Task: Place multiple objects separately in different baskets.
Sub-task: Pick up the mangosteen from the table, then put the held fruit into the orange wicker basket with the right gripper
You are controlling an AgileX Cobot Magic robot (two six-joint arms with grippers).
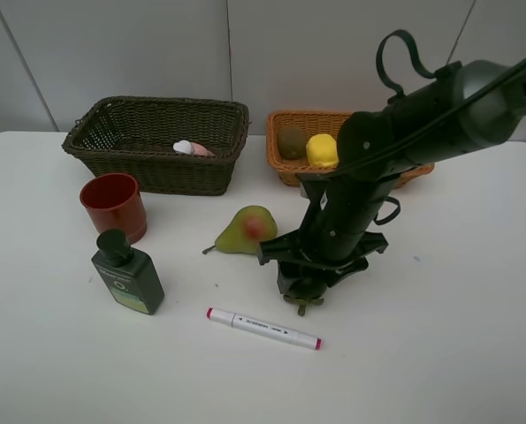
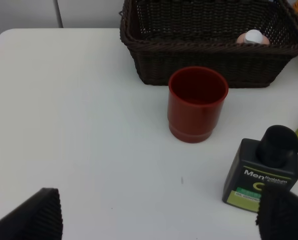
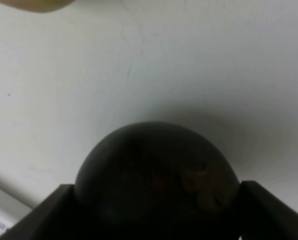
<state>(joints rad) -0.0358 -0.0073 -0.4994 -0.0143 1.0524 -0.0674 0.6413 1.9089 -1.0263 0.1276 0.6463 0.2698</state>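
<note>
My right gripper [image 1: 303, 284] stands low over the table with its jaws against both sides of the dark green round fruit [image 3: 159, 170], which rests on the table. The pear [image 1: 247, 228] lies just to its left and the white marker [image 1: 263, 328] in front. The lemon [image 1: 322, 150] and the kiwi [image 1: 291, 141] sit in the light tan basket [image 1: 280, 124]. A pink bottle [image 1: 193, 148] lies in the dark basket [image 1: 156, 172]. My left gripper [image 2: 161, 220] is open and empty, short of the red cup [image 2: 197, 102] and the dark green bottle [image 2: 261, 172].
Both baskets stand at the back of the white table [image 1: 439, 353]. The red cup [image 1: 114, 206] and the dark green bottle [image 1: 128, 274] stand at the left. The right arm reaches across the tan basket's front.
</note>
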